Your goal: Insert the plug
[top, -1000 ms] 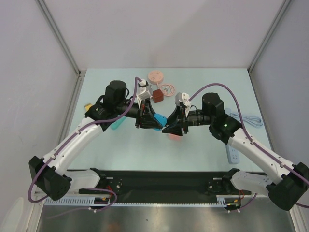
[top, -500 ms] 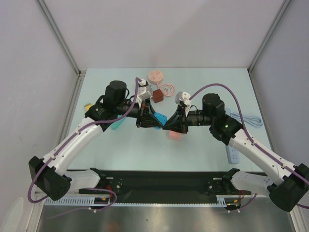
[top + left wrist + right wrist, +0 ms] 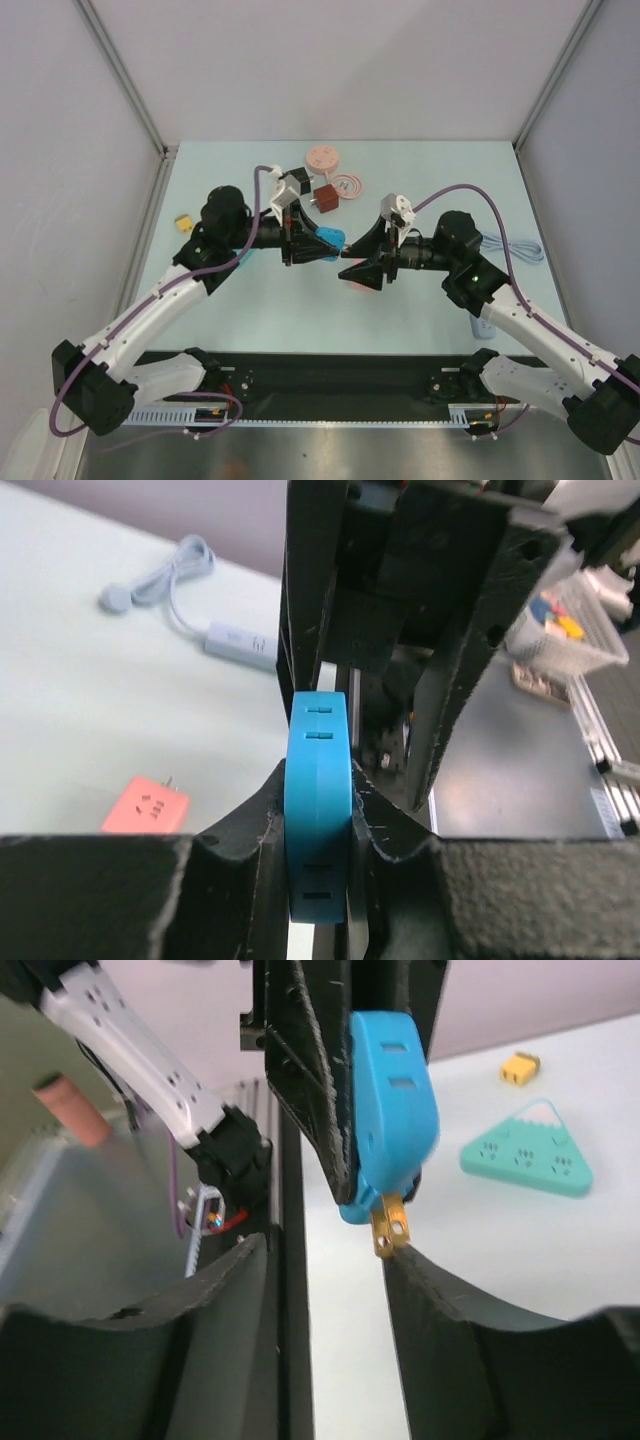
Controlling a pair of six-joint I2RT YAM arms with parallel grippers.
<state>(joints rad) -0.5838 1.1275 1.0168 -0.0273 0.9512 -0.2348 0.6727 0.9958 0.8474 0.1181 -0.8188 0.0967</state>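
Observation:
My left gripper (image 3: 318,825) is shut on the blue plug (image 3: 318,800), gripping its flat sides and holding it above the table (image 3: 420,170). In the right wrist view, the plug (image 3: 392,1110) shows two brass prongs (image 3: 390,1228) pointing down at my right gripper (image 3: 325,1255). That gripper is open with nothing between its fingers. The prongs hang just over the tip of its right finger (image 3: 470,1340). From above, the two grippers (image 3: 312,246) (image 3: 358,266) face each other mid-table, with the plug (image 3: 327,240) between them.
A salmon socket block (image 3: 362,287) lies on the table under my right gripper. A teal mountain-shaped socket strip (image 3: 530,1155) and a yellow connector (image 3: 184,222) lie to the left. A brown cube (image 3: 325,196) and two discs (image 3: 322,156) sit at the back. A white cable (image 3: 520,245) is at the right.
My right gripper closed against the plug, then opened. The left arm shifted slightly, still holding the plug.

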